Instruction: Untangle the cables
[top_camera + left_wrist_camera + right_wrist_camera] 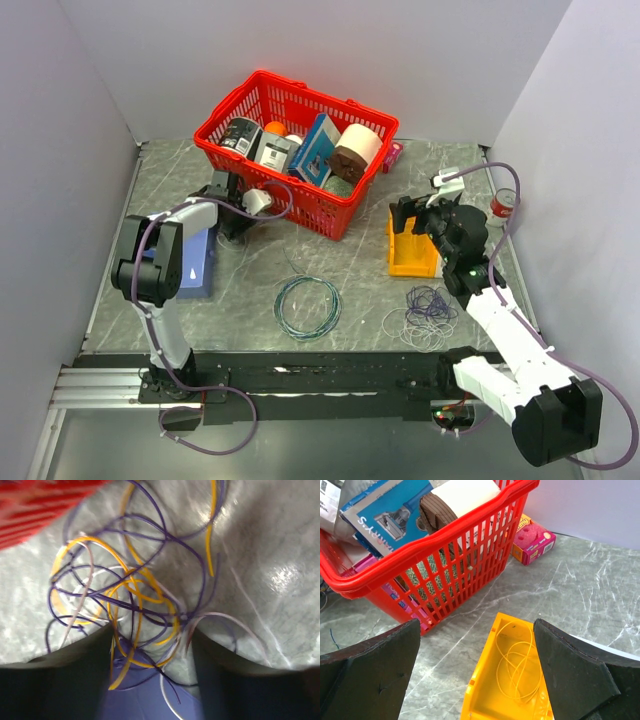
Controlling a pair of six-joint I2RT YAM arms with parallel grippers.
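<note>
Left pincer (151, 630), mine, jaws apart, straddles tangled cables (125, 595) beside the red basket (30, 505), left half of the worktop (360, 270); my right pincer (476, 625), spread wide, hangs over the yellow bin (480, 695).

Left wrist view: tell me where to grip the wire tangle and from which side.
I'd take the tangle at its dense purple-yellow crossing, from straight above: it lies flat on the table, and the left gripper straddles its near edge, jaws open.
</note>
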